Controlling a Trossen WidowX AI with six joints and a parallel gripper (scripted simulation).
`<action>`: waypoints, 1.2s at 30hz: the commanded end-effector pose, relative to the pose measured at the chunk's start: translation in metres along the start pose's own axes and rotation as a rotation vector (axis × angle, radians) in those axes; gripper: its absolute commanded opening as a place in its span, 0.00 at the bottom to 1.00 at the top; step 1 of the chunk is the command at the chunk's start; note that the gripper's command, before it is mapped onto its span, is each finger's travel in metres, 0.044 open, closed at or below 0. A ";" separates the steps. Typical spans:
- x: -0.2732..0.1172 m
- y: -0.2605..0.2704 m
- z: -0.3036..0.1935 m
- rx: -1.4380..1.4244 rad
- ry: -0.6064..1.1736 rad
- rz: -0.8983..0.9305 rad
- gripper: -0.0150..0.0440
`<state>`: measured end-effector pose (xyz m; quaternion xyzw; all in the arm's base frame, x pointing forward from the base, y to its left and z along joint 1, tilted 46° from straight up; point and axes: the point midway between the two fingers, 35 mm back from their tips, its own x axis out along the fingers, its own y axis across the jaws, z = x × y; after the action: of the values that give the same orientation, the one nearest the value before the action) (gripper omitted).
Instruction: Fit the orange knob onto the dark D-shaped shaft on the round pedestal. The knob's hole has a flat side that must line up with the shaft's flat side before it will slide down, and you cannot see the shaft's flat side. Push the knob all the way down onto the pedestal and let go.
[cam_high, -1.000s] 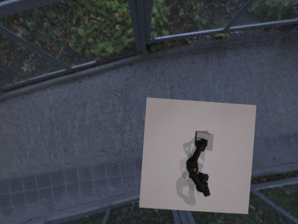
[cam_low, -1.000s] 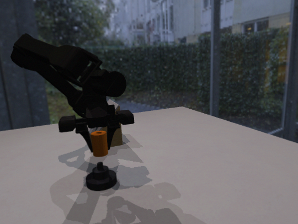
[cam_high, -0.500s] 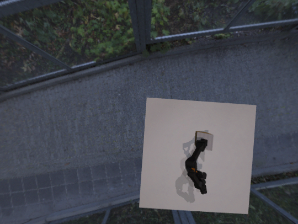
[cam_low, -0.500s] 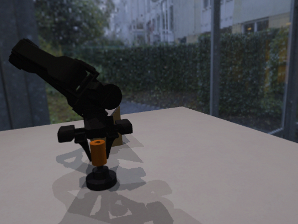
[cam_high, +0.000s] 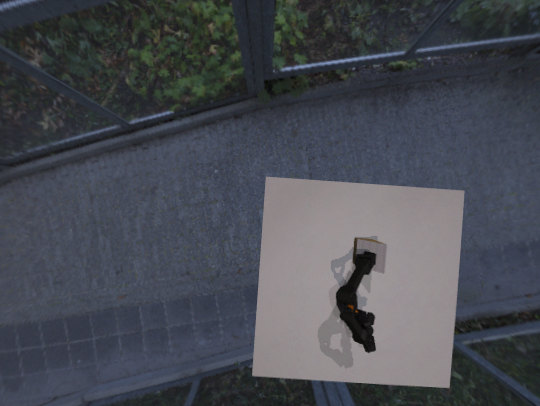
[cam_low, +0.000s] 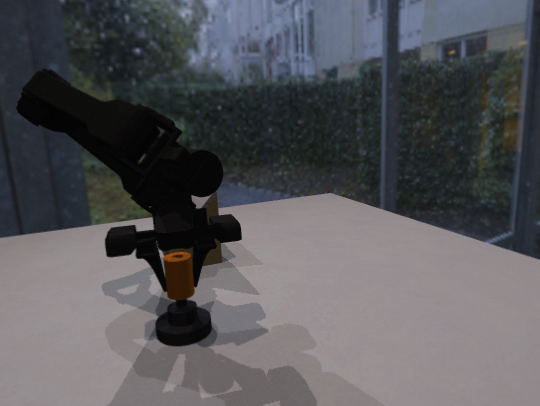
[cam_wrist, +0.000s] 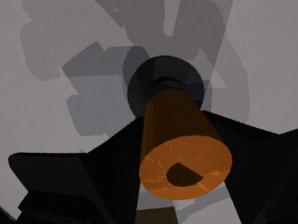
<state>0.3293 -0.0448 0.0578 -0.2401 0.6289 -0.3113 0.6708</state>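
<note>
The orange knob (cam_low: 179, 276) (cam_wrist: 176, 120) is upright between the fingers of my gripper (cam_low: 181, 286), which is shut on it. In the wrist view the knob's top shows a dark hole with a flat side. The dark round pedestal (cam_low: 183, 327) (cam_wrist: 137, 95) stands on the table directly below the knob. A short piece of the dark shaft (cam_low: 181, 303) shows between the knob's lower end and the pedestal's raised middle. The knob's bottom is at or around the shaft's top; which one I cannot tell. The shaft's flat side is hidden. In the top view the arm hides the pedestal.
A wedge-shaped block (cam_high: 380, 255) (cam_low: 215, 245) with a light sloping face and brown sides stands behind the gripper, at the arm's base. The pale square table (cam_high: 300, 225) (cam_low: 400, 310) carries the arm's shadows. Its edges show in the top view.
</note>
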 end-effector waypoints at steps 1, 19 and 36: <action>-0.002 -0.001 0.003 0.007 -0.008 0.000 0.25; 0.000 0.000 -0.001 0.007 -0.008 0.000 0.25; -0.002 0.000 0.001 0.007 -0.008 0.000 0.25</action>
<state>0.3281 -0.0450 0.0571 -0.2402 0.6282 -0.3115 0.6713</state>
